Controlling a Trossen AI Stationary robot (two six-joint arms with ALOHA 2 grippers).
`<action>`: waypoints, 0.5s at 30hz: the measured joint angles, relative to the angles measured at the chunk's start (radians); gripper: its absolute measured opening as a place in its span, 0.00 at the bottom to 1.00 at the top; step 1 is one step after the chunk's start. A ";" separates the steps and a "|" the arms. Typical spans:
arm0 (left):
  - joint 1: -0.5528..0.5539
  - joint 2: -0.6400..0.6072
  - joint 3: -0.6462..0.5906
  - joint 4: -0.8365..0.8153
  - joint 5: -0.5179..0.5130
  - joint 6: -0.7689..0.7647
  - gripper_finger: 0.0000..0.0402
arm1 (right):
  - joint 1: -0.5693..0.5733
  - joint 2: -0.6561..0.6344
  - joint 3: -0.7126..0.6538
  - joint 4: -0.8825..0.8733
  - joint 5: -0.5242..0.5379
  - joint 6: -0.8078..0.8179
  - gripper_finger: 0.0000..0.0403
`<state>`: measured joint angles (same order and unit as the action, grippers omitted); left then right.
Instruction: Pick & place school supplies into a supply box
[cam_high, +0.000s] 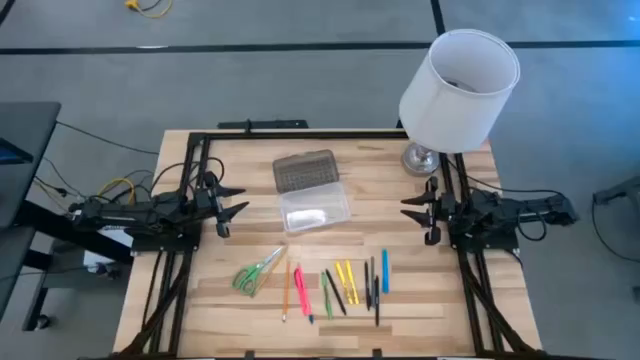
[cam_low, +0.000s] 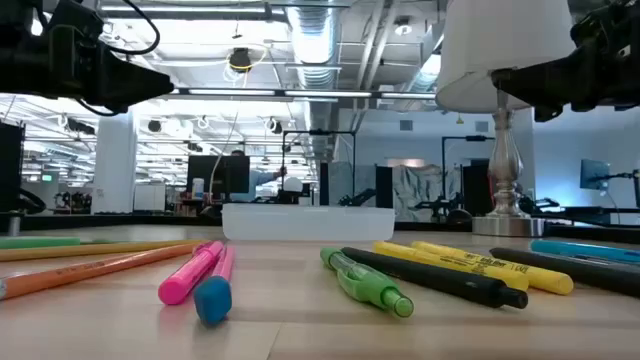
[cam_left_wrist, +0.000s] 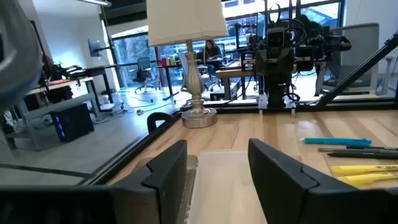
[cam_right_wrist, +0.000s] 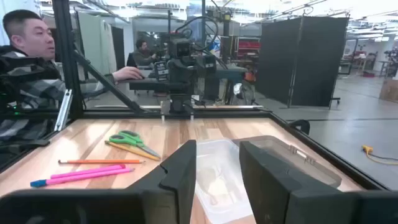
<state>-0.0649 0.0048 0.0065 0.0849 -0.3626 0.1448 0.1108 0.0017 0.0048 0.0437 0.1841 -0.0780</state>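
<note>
currently, an inventory of what i see, all lower case:
left gripper (cam_high: 232, 203): mine, hovering above the table's left side, fingers (cam_left_wrist: 165, 171) spread apart, holding nothing, aimed at the box.
right gripper (cam_high: 415, 208): mine, hovering above the table's right side, fingers (cam_right_wrist: 180, 168) parted, holding nothing, also facing the box.
supply box (cam_high: 314, 209): clear tray resting on the table (cam_high: 450, 300) between my two grippers, lid (cam_high: 305, 170) swung open and lying flat on the far side; i cannot tell if anything is inside.
scissors (cam_high: 256, 272): green handles, flat on the table near the front, left of the pens, well apart from the box.
orange pencil (cam_high: 286, 291): just right of the scissors, lying front to back.
pink pen (cam_high: 300, 290): beside the orange pencil, blue cap.
green pen (cam_high: 327, 293): beside a black one, mid-row.
yellow pens (cam_high: 346, 279): a pair, close together.
black pens (cam_high: 372, 289): thin, right of the yellow ones.
blue pen (cam_high: 385, 272): right end of the row.
lamp (cam_high: 455, 92): white shade, metal base, far right corner of the table.
person (cam_right_wrist: 28, 68): seated beyond the table's edge, seen from my right wrist.
</note>
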 joint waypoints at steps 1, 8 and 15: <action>0.000 0.000 0.000 0.000 0.000 -0.002 0.42 | 0.000 0.000 0.000 0.000 0.000 0.000 0.29; 0.000 0.000 0.000 0.000 0.000 0.000 0.42 | 0.000 0.000 0.000 0.000 0.000 0.000 0.29; 0.000 0.000 0.000 0.000 0.000 -0.005 0.42 | 0.000 0.000 0.000 0.000 0.000 0.000 0.29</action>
<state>-0.0648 0.0048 0.0063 0.0849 -0.3624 0.1401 0.1108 0.0020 0.0048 0.0438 0.1841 -0.0780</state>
